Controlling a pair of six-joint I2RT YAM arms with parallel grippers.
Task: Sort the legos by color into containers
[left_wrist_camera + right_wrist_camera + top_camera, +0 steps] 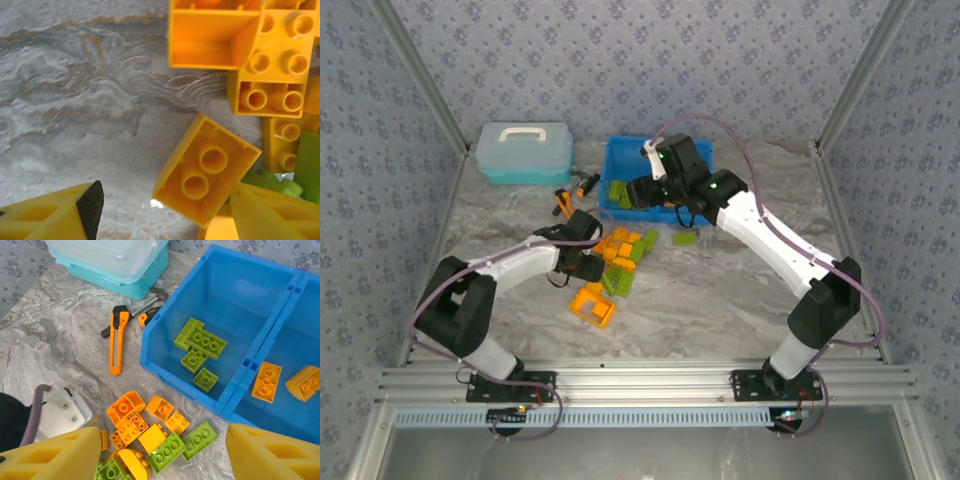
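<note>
While the left gripper point(165, 197) hangs low over the marbled table point(75, 100), its yellow fingers point(50, 220) stand well apart. An orange brick point(205, 170) lies underside-up between them. It sits close to the right-hand finger with a clear gap on the other side, so nothing is gripped. More orange bricks point(270, 65) lie just beyond it, and a bit of green point(310, 165) shows at the edge.

Seen from above, this arm reaches into the loose pile point(620, 255) of orange and olive-green legos in the middle of the table. One large orange piece point(592, 305) lies nearer the arm bases, and a single green brick point(685, 238) lies just in front of the blue bin point(610, 160).

The right gripper point(164, 432) hovers above the bin's front edge, its jaws wide and empty. Below it, the left compartment point(225, 295) holds four olive-green bricks point(200, 347) — the right compartment point(300, 345) holds two orange ones point(266, 381).

An orange-and-black utility knife point(116, 340) lies on the table beside the bin. A pale blue lidded case point(115, 260) stands beyond it.
</note>
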